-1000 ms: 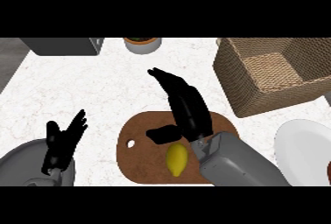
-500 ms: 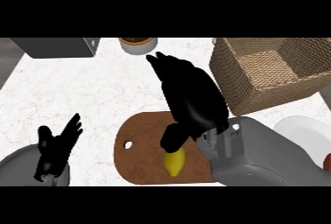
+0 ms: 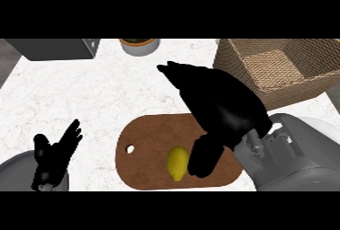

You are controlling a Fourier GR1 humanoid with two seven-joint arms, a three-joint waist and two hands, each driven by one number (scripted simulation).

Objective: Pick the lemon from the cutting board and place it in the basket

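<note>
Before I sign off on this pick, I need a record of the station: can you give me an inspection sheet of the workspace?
Surface: white marbled counter.
Job's things: lemon lying on the brown cutting board; wicker basket at the upper right, nothing seen inside it.
Clutter: grey pot with dark contents at the top edge; dark grey box at the upper left; white plate at the right, partly hidden by the forearm.
Hands: right hand over the board, thumb beside the lemon, fingers straight, lemon not yet held; left hand open, resting at the lower left.
Cables: nothing seen.
Surroundings: grey floor seen beyond the counter at the left edge.
</note>
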